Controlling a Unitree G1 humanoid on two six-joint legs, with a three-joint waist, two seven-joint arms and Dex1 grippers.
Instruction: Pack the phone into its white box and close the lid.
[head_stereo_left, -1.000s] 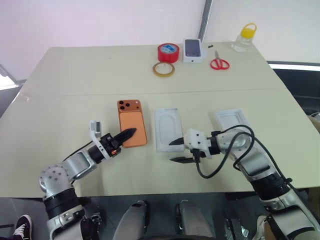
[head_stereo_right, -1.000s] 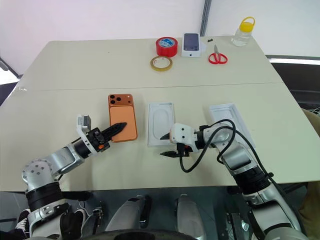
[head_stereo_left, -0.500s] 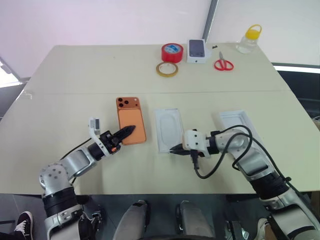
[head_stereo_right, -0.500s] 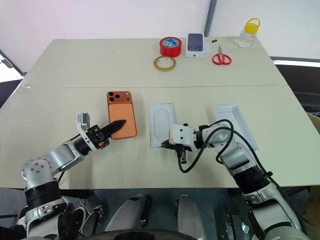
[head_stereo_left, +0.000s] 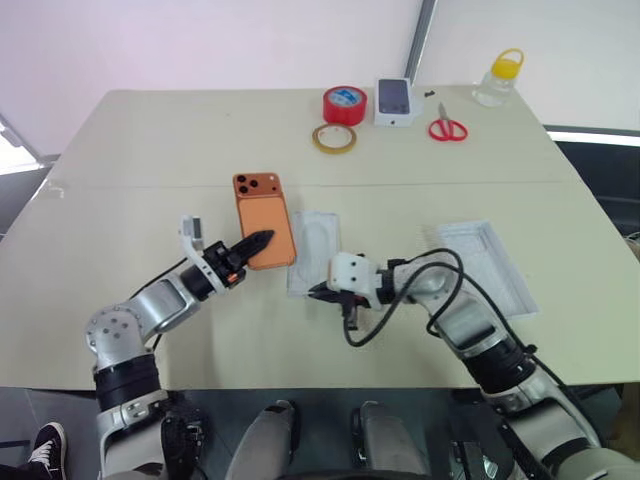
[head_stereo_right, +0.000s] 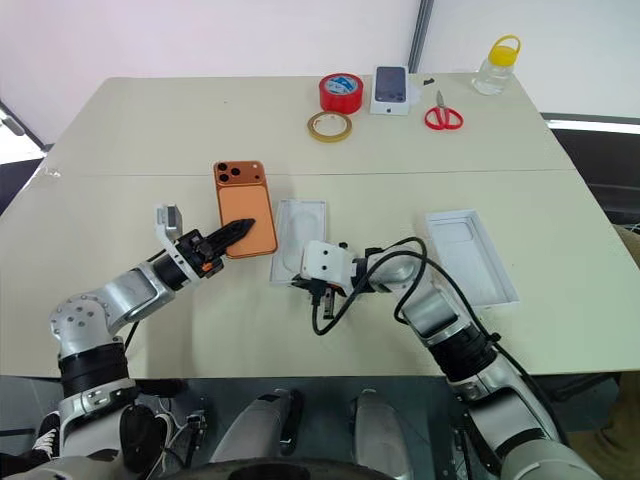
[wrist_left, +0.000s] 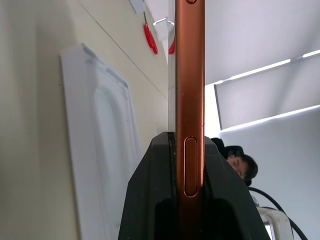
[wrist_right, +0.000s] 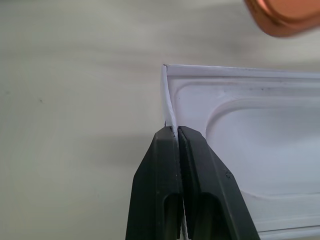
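Note:
The orange phone (head_stereo_left: 264, 219) is held up off the table, left of centre, its camera lenses at the far end. My left gripper (head_stereo_left: 257, 241) is shut on its near end; the left wrist view shows the phone's edge (wrist_left: 190, 75) between the fingers. The white box (head_stereo_left: 314, 250), a shallow tray with an oval recess inside, sits right beside the phone. My right gripper (head_stereo_left: 316, 292) is shut on the box's thin rim (wrist_right: 168, 107) at a near corner. The lid (head_stereo_left: 482, 264), a deeper white tray, lies open side up to the right.
Along the table's far edge stand a red tape roll (head_stereo_left: 344, 104), a tan tape ring (head_stereo_left: 332, 138), a small white box printed with a phone (head_stereo_left: 394, 100), red scissors (head_stereo_left: 447, 128) and a yellow-capped bottle (head_stereo_left: 500, 78). A person's head (wrist_left: 235, 161) shows behind.
My right gripper closed on the box's near rim and dragged the box left, toward the phone. My left gripper kept its hold on the phone and nudged it slightly forward.

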